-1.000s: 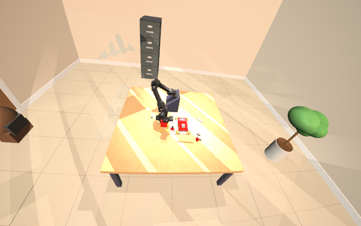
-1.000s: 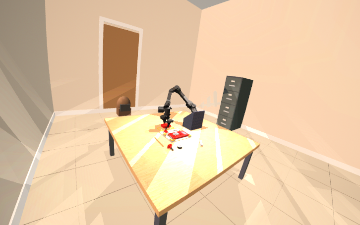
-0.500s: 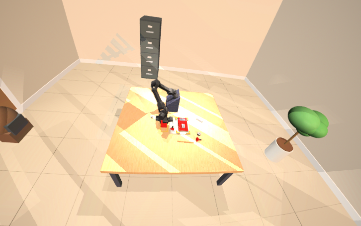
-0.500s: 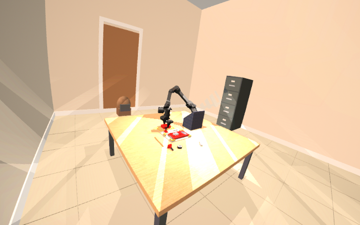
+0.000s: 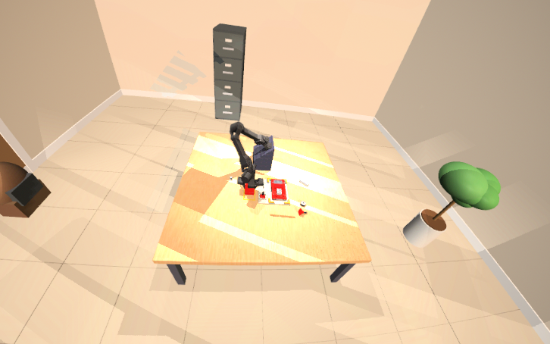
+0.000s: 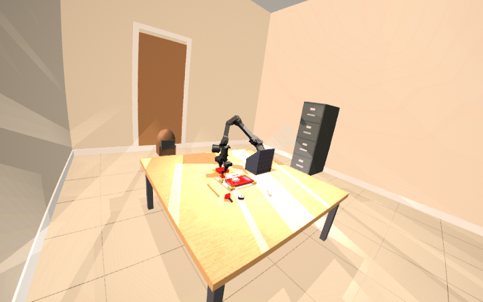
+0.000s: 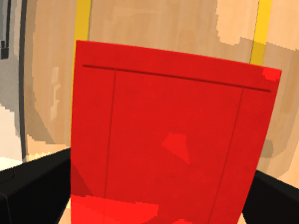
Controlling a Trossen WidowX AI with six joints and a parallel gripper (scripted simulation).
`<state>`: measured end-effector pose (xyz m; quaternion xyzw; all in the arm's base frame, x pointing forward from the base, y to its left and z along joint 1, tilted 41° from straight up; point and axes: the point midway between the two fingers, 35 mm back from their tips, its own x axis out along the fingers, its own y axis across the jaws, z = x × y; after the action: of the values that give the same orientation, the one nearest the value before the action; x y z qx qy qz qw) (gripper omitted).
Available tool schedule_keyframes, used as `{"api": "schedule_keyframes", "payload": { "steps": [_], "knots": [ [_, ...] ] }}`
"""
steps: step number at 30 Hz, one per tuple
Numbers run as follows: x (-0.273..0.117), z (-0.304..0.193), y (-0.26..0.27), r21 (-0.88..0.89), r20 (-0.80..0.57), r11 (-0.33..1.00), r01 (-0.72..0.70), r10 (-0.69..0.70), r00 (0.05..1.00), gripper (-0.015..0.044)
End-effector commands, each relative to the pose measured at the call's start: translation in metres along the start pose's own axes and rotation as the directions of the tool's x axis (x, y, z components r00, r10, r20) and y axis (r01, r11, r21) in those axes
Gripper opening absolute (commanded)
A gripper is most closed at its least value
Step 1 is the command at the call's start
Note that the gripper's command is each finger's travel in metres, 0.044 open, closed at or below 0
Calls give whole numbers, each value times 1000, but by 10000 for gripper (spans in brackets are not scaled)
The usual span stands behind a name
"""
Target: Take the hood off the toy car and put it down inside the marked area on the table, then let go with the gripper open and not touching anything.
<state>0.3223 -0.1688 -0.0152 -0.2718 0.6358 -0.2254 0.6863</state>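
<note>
1. The claw (image 5: 249, 183) (image 6: 223, 165) (image 7: 160, 167) is clamped on the flat red hood (image 5: 249, 189) (image 6: 221, 170) (image 7: 169, 128), a black finger at each of its two sides.
2. The hood is off the toy car and at the yellow-outlined marked area (image 5: 249, 198) (image 7: 260, 34), whose lines show past its far edge in the wrist view; whether it touches the wood cannot be told.
3. Just beside the claw, a small red-topped piece (image 5: 262, 195) (image 6: 221, 175) stands near the toy car.
4. The red toy car (image 5: 278, 195) (image 6: 240, 181), a pale block showing in its body, sits on a white board with yellow corner pieces.
5. Farther out on the wooden bench (image 5: 251, 239) (image 6: 213, 239) lie a thin orange stick (image 5: 282, 216) (image 6: 213, 189), a red piece with a dark stem (image 5: 301, 211) (image 6: 227, 196) and a small black-and-white round item (image 5: 302, 204) (image 6: 241, 197).
6. A dark blue angled block (image 5: 263, 157) (image 6: 259, 161) stands near the arm's base.
7. Beyond the bench rises a gray filing cabinet (image 5: 229, 72) (image 6: 314, 138).
</note>
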Motion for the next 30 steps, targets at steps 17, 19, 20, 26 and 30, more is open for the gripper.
{"api": "schedule_keyframes", "payload": {
  "steps": [17, 19, 20, 26, 30],
  "knots": [
    [1, 0, 0, 0, 0, 1000, 0, 0, 1000, 367],
    [1, 0, 0, 0, 0, 1000, 0, 0, 1000, 420],
    [-2, 0, 0, 0, 0, 1000, 0, 0, 1000, 440],
    [-60, 1, 1, 1, 6, 1000, -3, 3, 1000, 440],
    [-71, 0, 0, 0, 7, 1000, -2, 2, 1000, 440]
  ]
}}
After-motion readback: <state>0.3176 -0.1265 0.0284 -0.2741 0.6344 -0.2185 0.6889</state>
